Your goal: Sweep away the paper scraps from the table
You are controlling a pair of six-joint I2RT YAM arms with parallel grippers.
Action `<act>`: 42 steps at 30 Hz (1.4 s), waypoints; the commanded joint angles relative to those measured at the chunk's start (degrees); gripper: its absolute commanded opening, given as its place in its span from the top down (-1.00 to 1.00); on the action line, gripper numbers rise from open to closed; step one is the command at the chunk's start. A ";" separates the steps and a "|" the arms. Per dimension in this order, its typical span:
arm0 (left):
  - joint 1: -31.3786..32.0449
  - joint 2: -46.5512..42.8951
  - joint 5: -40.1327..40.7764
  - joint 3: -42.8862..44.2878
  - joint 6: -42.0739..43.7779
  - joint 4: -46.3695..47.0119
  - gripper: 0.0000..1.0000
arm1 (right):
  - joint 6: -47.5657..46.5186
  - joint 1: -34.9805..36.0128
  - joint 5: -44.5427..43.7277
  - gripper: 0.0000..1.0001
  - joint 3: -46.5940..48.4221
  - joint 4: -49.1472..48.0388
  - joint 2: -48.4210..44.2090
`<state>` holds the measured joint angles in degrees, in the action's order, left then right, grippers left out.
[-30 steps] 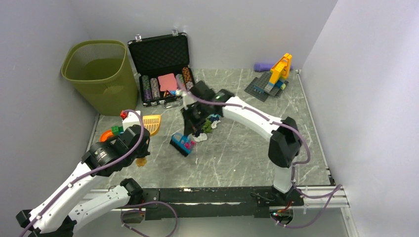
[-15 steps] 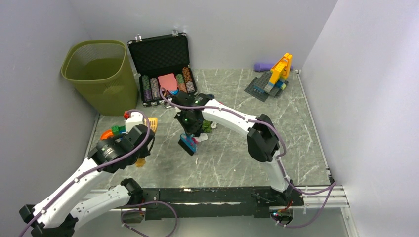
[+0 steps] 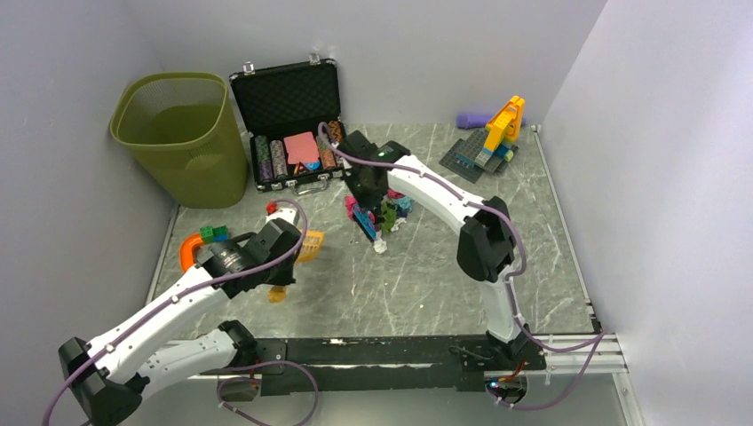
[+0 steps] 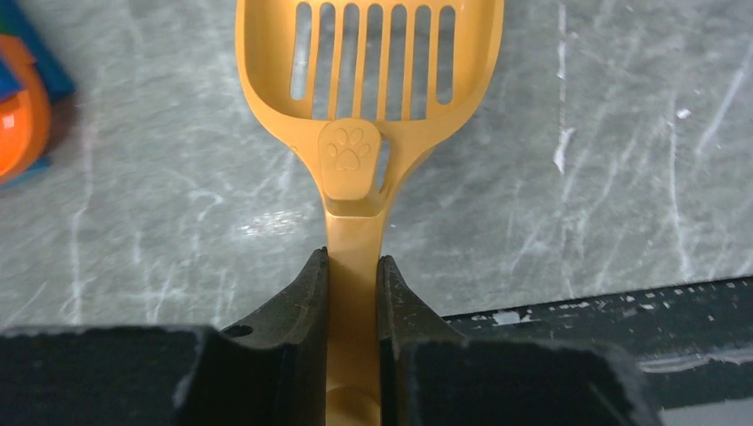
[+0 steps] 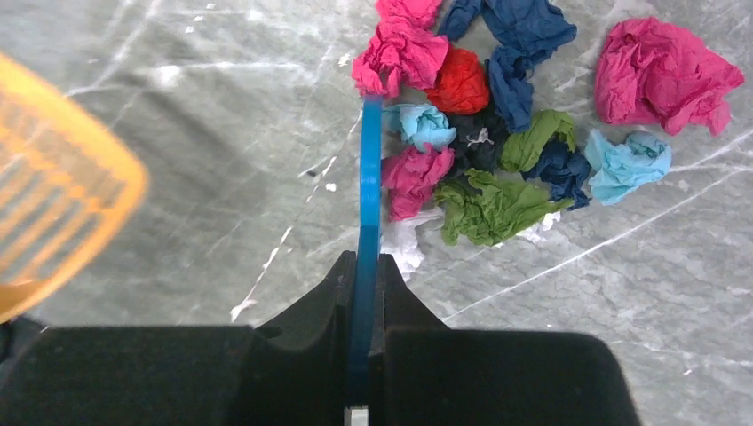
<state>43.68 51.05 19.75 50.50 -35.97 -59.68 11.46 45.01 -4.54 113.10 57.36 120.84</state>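
- On the far middle of the table (image 3: 444, 284), the paper scraps (image 5: 497, 169) are lying bunched in one loose heap of pink, red, blue, green and white wads.
- The right gripper (image 5: 364, 266) is clenching a thin blue tool (image 5: 370, 177), seen edge-on, with both fingers pressed flat against it.
- The blade is standing just left of the heap in the right wrist view, its tip meeting a pink wad and a white wad lying against its near side.
- The left gripper (image 4: 352, 266) is grasping the handle of an orange scoop (image 4: 353, 164), a slotted one with a paw print, its jaws squeezing the handle from both sides.
- The scoop is sitting empty, left of the heap and nearer the arms, with bare table between the two.
- The step in hand appears to be gathering: the right arm is herding the wads together while the left arm is bringing the scoop towards them.
- The next move is likely calling for the scoop's front lip to go flat on the table, close to the heap and facing it.
- The blade would then be pushing the wads leftward into the scoop, low enough that small scraps are not slipping underneath.
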 commanded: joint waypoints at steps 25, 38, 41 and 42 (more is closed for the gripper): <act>11.12 29.69 -5.86 8.06 8.62 15.70 1.00 | -28.89 -15.25 -18.94 1.00 0.13 -6.23 -0.98; 10.36 32.64 -6.30 10.20 10.39 15.75 1.00 | -31.76 -9.34 7.66 1.00 -9.20 -5.35 -3.45; 8.40 32.48 -8.37 8.91 11.50 18.37 1.00 | -32.37 -6.21 12.74 1.00 -13.05 -5.29 -6.46; 7.41 32.38 -9.23 8.35 11.87 19.48 1.00 | -32.49 -5.37 13.72 1.00 -14.21 -5.40 -7.21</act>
<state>53.65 83.31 12.97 59.18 -26.15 -44.10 -20.29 35.75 -4.27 102.89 51.09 118.85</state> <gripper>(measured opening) 0.203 0.088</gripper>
